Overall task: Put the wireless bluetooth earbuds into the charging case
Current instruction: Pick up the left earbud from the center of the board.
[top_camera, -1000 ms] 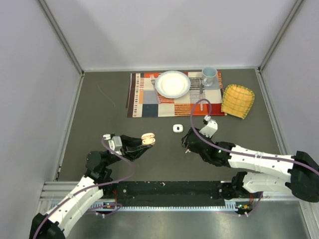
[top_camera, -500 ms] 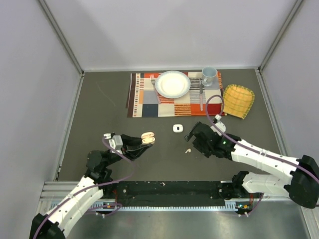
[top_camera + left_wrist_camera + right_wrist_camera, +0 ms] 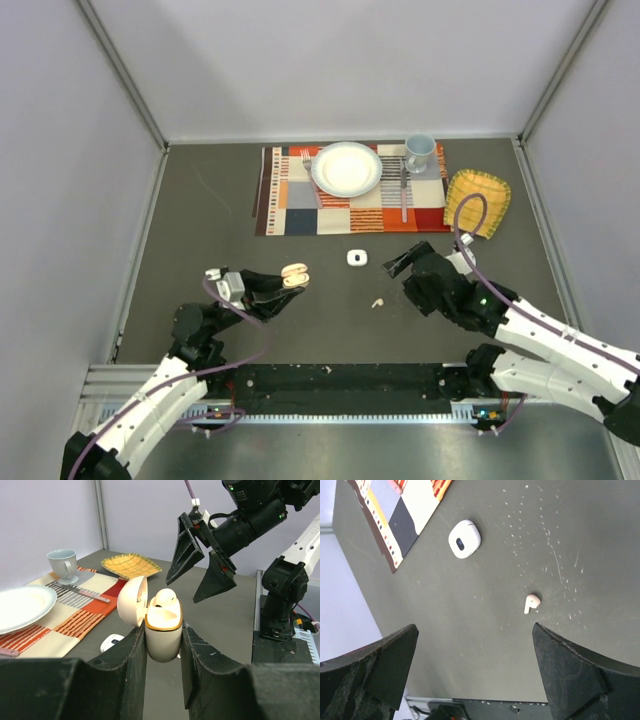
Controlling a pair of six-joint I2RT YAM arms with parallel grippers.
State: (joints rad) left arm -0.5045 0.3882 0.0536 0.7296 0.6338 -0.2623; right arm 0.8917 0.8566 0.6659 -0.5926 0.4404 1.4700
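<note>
Pinching the beige charging case [image 3: 163, 635] upright between my left fingers [image 3: 131, 662], I hold it above the counter [image 3: 190, 240] with its lid swung back and one beige earbud [image 3: 164, 599] seated inside. My right fingers [image 3: 385, 665] hang spread wide over a pale loose earbud [image 3: 532, 602] lying on the counter, near a shut white case [image 3: 464, 538].

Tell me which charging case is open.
The beige case clamped in the left claw, lid flipped back; the white case on the table is shut.
</note>
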